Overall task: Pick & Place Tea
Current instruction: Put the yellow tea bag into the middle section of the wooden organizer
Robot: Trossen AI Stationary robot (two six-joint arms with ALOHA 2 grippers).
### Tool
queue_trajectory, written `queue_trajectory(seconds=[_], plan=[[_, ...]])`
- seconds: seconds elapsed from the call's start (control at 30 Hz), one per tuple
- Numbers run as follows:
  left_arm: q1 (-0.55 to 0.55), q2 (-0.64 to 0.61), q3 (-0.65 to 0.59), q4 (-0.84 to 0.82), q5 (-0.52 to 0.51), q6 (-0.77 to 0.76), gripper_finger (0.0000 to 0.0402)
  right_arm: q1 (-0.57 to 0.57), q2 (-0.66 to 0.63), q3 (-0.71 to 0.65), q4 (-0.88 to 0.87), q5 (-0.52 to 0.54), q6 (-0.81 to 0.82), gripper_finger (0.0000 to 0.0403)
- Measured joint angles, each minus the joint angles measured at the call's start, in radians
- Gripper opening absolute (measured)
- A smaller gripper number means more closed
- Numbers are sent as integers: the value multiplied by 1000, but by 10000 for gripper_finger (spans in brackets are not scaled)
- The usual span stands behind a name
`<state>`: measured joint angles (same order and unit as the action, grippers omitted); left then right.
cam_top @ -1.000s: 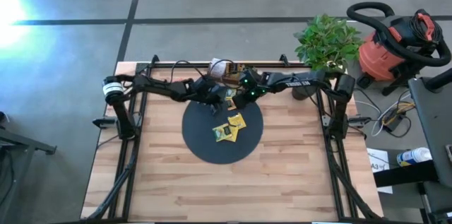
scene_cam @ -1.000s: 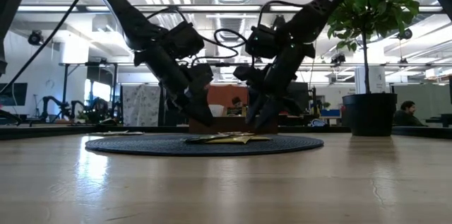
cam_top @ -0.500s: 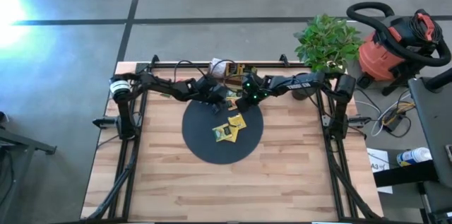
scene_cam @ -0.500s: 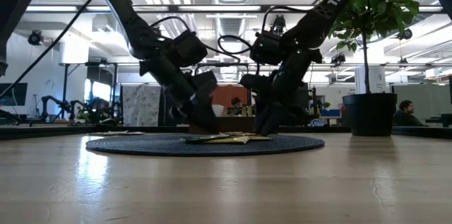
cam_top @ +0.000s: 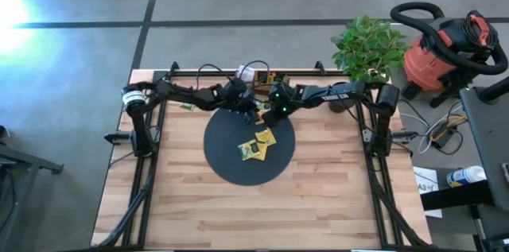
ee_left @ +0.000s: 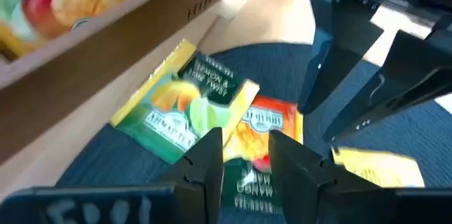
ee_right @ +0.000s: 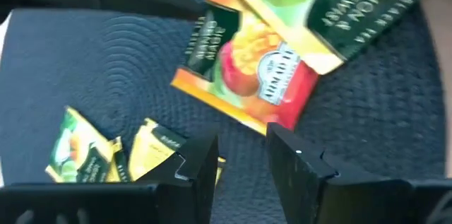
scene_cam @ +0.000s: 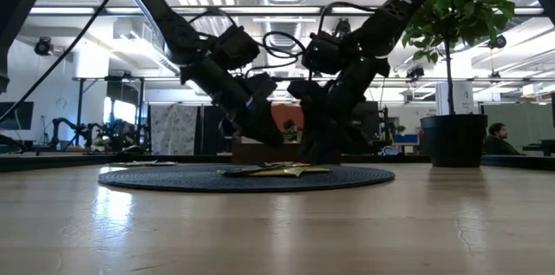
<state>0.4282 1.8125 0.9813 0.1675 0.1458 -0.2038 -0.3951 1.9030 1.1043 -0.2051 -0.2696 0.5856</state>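
Several tea packets lie flat on the black disc (cam_top: pixel 238 164). An orange-red mango packet (ee_left: pixel 267 126) lies partly under a green-and-yellow lemon packet (ee_left: pixel 185 102). More yellow packets (cam_top: pixel 254 149) lie nearer the disc's middle. My left gripper (ee_left: pixel 247 159) is open and hangs just above the mango packet, clear of the mat in the low view (scene_cam: pixel 273 136). My right gripper (ee_right: pixel 244 164) is open too, its tips low over the disc (scene_cam: pixel 316 152) beside the same packet (ee_right: pixel 247 75). Neither gripper has anything between its fingers.
The brown wooden tray (ee_left: pixel 106 37) with more packets stands just beyond the disc's far rim. The two grippers crowd together over that rim (cam_top: pixel 258 110). A potted plant (cam_top: pixel 367 49) stands at the far right corner. Bare wood lies toward the near edge.
My left gripper has risen a little off the disc and gone toward the right gripper and the far edge, its fingers the same distance apart. The packets lie where they were.
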Motion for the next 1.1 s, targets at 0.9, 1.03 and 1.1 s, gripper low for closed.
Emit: queue_trajectory(seconds=[0.9, 1.03, 1.1], plan=[[-125, -134, -158, -178, -19, -231, 110, -19, 126, 261, -237, 109, -260, 93], [-127, -134, -180, -172, -33, -237, 110, -8, 132, 233, -234, 109, -272, 93], [-127, -134, -193, -163, -33, -246, 110, 1, 135, 222, -226, 107, -259, 93]])
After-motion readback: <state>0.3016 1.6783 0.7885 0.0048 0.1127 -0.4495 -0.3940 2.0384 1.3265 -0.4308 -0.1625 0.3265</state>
